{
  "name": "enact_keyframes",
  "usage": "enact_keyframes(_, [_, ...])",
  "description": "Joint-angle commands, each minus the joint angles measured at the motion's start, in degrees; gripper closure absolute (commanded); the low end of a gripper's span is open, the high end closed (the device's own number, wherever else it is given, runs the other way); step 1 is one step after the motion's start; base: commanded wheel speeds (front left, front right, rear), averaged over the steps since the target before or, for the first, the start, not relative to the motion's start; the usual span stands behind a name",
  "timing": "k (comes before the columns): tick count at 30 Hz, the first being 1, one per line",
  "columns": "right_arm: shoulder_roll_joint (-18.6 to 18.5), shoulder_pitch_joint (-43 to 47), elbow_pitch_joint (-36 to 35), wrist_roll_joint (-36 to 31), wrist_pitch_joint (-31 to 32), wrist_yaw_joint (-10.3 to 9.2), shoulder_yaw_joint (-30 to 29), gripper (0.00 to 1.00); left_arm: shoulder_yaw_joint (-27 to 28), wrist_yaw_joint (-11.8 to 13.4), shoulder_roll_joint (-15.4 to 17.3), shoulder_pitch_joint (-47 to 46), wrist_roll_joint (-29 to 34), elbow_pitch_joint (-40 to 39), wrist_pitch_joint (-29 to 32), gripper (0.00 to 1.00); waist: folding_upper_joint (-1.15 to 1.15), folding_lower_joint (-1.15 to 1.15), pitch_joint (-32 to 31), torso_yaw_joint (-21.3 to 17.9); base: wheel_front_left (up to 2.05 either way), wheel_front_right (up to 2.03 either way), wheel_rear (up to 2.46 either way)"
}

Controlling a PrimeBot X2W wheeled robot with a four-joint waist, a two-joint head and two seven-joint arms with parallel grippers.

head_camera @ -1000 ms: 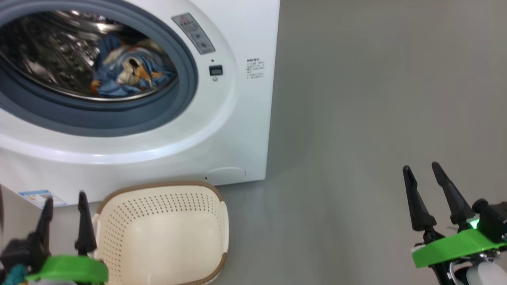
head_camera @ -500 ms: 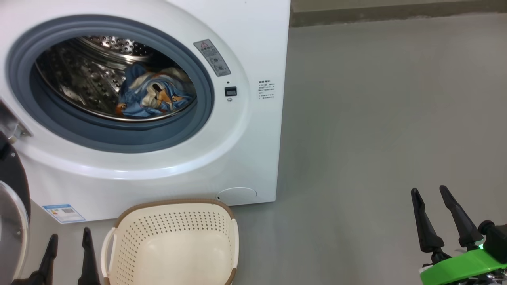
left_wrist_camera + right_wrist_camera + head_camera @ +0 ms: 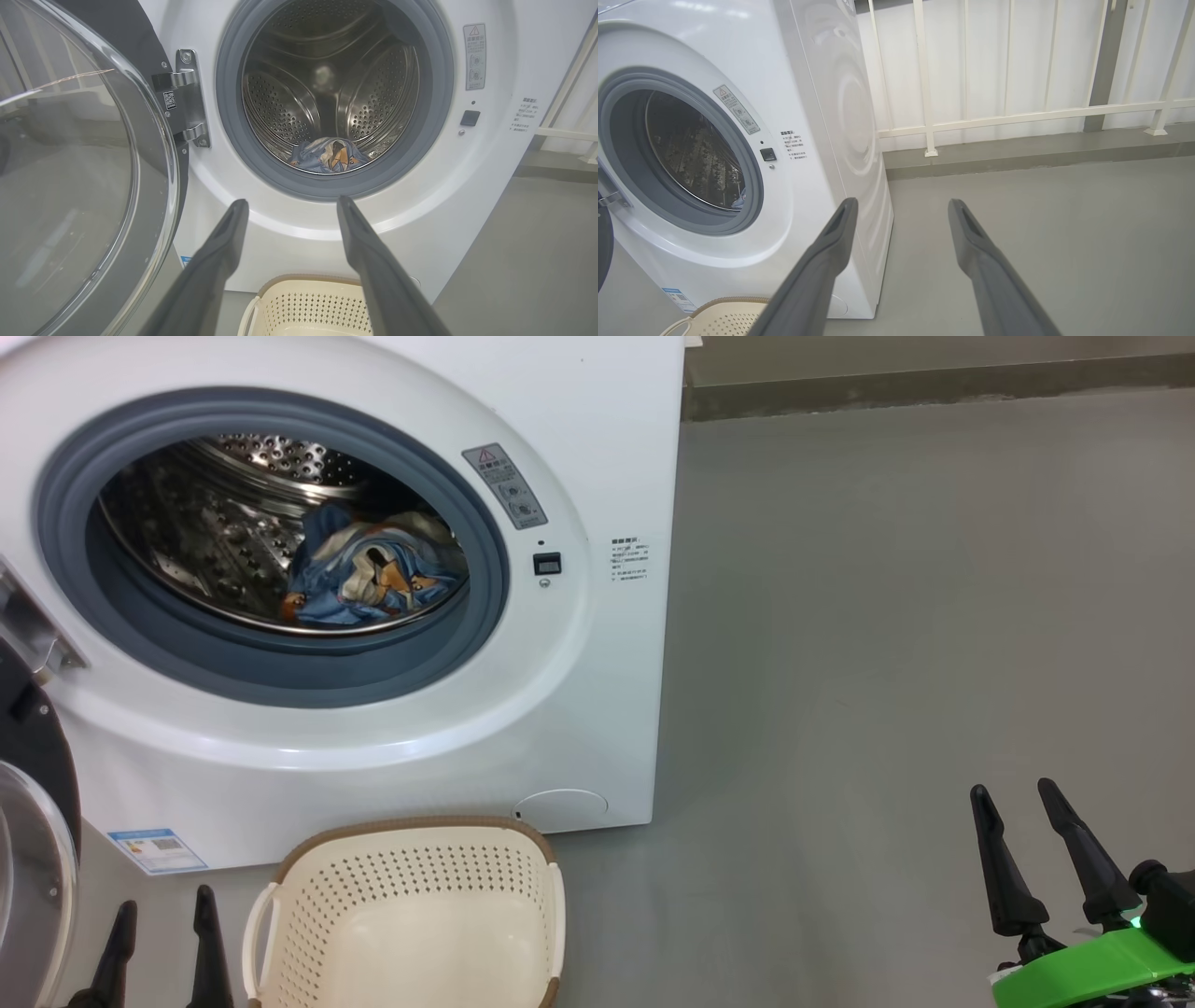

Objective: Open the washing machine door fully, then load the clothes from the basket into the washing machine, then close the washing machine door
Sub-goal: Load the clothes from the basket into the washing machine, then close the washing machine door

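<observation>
On the floor just in front of the washing machine (image 3: 607, 709), the basket (image 3: 415, 823) shows bare cream plastic where I can see into it. The clothes (image 3: 369, 581) lie bundled at the bottom of the steel drum (image 3: 196, 541). So I judge loading done and closing the washing machine door (image 3: 70, 177) the step in hand. The door hangs swung out on its hinge (image 3: 187, 98) at the left. My left gripper (image 3: 164, 899) sits between that door and the basket, fingers spread wide, holding nothing. The right gripper (image 3: 1013, 788) is likewise spread and empty, well apart over the grey floor (image 3: 887, 616). I'd use the left arm: get behind the black rim's free edge, push in an arc around the hinge, stay off the bulging glass, keep the fingers out of the closing gap, and press until it seats.
</observation>
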Motion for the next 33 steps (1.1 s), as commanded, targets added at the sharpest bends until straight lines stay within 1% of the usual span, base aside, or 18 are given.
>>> enact_keyframes(1, [-1.53,0.18,-1.54,-0.66,-0.28,0.42,0.82,0.0,1.63,-0.21,0.77,-0.6,-0.25,-1.9,-0.36,0.0,0.0,0.0,-0.03,-0.06,0.0,0.0,0.0])
enact_keyframes(12, [-1.53,0.17,-1.69,-0.62,-0.28,0.42,0.87,0.0,1.42,-0.21,0.69,-0.46,-0.7,-1.74,-0.36,0.0,0.0,0.0,0.07,-0.18,-0.01,0.01,0.0])
enact_keyframes(15, [-1.46,0.17,-1.74,-0.65,-0.28,0.42,0.8,0.0,2.24,-0.21,0.48,-0.6,-0.7,-1.34,-0.36,0.0,0.0,0.0,0.15,-0.1,-0.37,0.37,0.0])
enact_keyframes(27, [-1.61,-0.09,-1.95,-0.62,-0.28,0.42,0.78,0.0,1.06,-0.21,0.55,-0.52,-1.49,-1.14,-0.36,0.0,0.0,0.0,0.4,0.29,-1.14,1.14,0.0])
enact_keyframes(33, [-1.65,0.01,-1.89,-0.59,-0.28,0.42,0.67,0.0,0.74,-0.21,0.75,-0.33,-1.43,-1.21,-0.36,0.0,0.0,0.0,0.46,0.55,-0.48,0.48,0.0])
